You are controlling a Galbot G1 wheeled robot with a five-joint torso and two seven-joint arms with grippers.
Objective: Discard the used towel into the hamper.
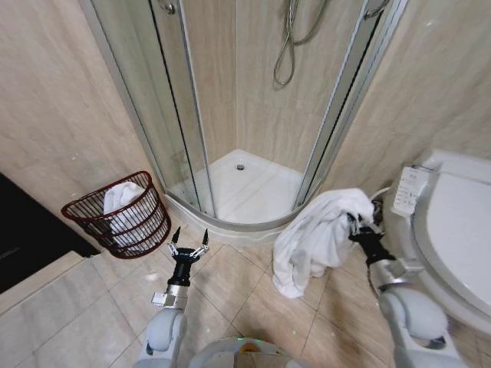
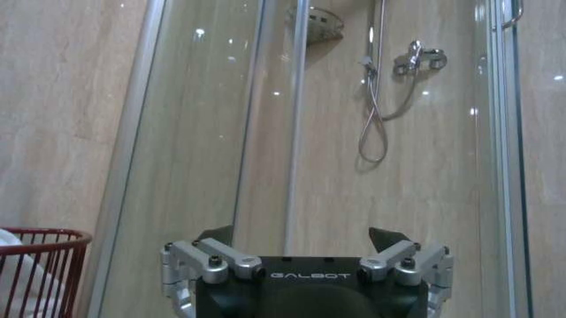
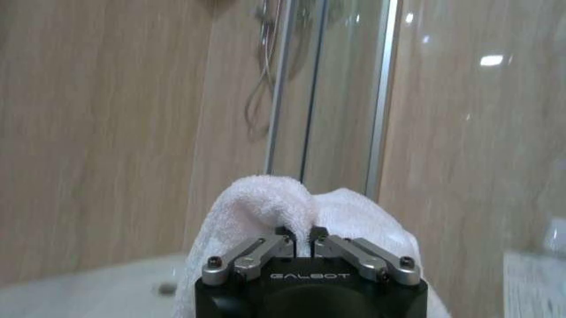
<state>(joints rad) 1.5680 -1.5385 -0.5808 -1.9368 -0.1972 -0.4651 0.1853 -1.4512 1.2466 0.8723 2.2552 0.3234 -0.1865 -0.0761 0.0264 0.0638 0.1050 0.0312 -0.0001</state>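
i'm seeing the towel (image 1: 314,239) hanging in white folds from my right hand (image 1: 354,225), low beside the toilet (image 1: 453,230) and clear of the floor (image 1: 230,291). in the right wrist view that right hand (image 3: 301,233) is pinching a bunched fold of the towel (image 3: 265,199) between nearly closed fingertips, and the word "galbot" is showing in pale letters on its black body. the hamper (image 1: 119,216) is sitting on the floor well apart to my left, against the tiled wall just beside the shower enclosure (image 1: 238,115); some white cloth is already lying inside it. my left hand (image 1: 188,248) is hovering low near the hamper with its fingers spread and gripping nothing; the left wrist view is showing "galbot" on it too, with the hamper's red wire rim (image 2: 40,237) at the edge. a control panel (image 1: 404,189) on the toilet's side is carrying buttons i can't read.
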